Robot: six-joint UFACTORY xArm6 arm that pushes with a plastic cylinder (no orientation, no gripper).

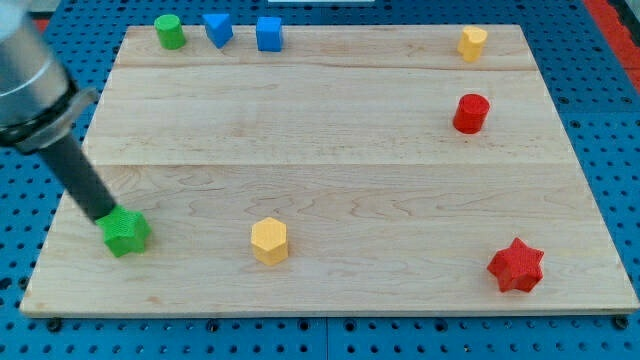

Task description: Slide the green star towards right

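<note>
A: Where was the green star (125, 232)?

B: Near the 8 o'clock corner of the wooden surface (330, 150), close to the view's left edge. My tip (104, 215) sat right against its upper-left side, at about 10 o'clock from the star, touching or just beside it; couldn't tell which.

A: Gripper state?

B: No gripper on this arm, just the dark rod, so nothing open, shut or held. Rod slanted up toward the view's top-left.

A: Other blocks?

B: Yellow hexagon (269, 241) at 3 o'clock from the star, well apart. Red star (516, 265) near the 4 o'clock corner. Red cylinder (470, 113) at approx. 2 o'clock of the surface, w/ a yellow block (472, 43) above it at the top edge; shape not clear. Along the top edge at 11 o'clock: green cylinder (169, 31), then two blue blocks, one (218, 29) just beside the other (268, 33), the right one looking like a cube.

A: Any writing, brands, labels?

B: None readable. Under the surface, a blue pegboard (600, 120) w/ rows of holes.
</note>
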